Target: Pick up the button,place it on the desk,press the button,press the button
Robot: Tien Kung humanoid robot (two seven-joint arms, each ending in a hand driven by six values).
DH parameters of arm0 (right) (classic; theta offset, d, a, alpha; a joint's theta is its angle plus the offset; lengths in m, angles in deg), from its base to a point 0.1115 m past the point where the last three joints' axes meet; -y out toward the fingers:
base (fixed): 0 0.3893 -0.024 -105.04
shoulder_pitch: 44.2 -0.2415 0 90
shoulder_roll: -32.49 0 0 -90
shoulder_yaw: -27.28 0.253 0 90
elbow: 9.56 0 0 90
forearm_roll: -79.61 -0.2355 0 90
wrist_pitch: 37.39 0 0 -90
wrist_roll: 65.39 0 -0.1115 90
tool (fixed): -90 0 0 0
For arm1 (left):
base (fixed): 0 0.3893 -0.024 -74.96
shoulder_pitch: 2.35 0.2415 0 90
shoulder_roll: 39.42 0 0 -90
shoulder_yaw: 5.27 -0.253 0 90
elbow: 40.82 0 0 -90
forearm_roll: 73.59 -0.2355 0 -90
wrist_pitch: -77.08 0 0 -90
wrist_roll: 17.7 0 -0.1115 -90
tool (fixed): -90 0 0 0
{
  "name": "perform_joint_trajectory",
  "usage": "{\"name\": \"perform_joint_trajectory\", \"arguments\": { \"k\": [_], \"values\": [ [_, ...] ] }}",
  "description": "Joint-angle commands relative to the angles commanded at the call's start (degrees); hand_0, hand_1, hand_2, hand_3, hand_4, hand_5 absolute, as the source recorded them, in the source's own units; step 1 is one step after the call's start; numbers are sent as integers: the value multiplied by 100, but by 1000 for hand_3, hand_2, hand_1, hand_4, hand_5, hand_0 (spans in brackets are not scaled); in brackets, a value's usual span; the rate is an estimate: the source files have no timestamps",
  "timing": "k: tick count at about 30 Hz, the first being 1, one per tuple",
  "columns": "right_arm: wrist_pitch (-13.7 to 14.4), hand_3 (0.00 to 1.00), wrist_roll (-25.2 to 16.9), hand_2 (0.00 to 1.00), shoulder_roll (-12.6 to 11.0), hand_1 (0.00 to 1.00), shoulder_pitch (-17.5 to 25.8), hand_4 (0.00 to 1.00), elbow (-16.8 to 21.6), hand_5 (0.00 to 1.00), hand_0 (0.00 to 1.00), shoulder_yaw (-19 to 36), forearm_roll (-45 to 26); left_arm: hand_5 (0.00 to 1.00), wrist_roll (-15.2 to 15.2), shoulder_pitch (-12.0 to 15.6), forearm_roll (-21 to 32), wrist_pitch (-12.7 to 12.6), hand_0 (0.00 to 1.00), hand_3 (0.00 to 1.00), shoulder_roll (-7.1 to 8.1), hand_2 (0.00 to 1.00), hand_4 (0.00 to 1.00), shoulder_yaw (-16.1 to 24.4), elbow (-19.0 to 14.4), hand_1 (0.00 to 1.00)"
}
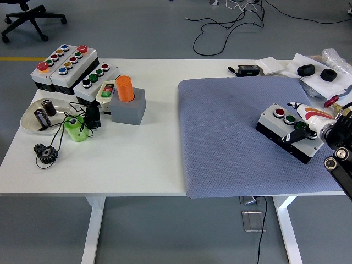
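While reaching in from the table's right edge, the right hand (301, 127) is resting extended fingers (291, 137) over the four-button control box (287, 131), grasping nothing, one fingertip near the green button (300, 126). That box is lying on the grey mat (231, 137), near its right edge. Advice: be pressing straight down on one cap, keeping the box from sliding. Left hand: not appearing in view.

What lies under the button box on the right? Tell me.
The button box sits on the grey-blue mat, which covers the white table there. The right hand covers part of its top, so the buttons there are partly hidden.
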Motion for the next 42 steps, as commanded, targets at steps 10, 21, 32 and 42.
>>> {"name": "perform_joint_trajectory", "arguments": {
  "k": [10, 21, 32, 42],
  "values": [
    [-631, 835, 330, 552, 63, 554, -350, 980, -364, 235, 667, -256, 134, 979, -8, -12, -13, -6, 598, 470, 7, 467, 284, 41, 0, 513],
    [-747, 642, 506, 441, 177, 422, -645, 969, -716, 233, 496, -537, 396, 979, -6, -30, -18, -4, 598, 469, 14, 466, 285, 59, 0, 510],
    [-68, 507, 478, 316, 157, 243, -733, 596, -926, 2, 350, -906, 259, 972, -12, -25, -28, -15, 598, 469, 13, 465, 285, 83, 0, 512],
    [795, 484, -338, 283, -238, 195, -719, 539, -563, 2, 327, -1333, -240, 971, -8, -32, -38, -18, 598, 469, 11, 465, 285, 95, 2, 513]
  ]
}}
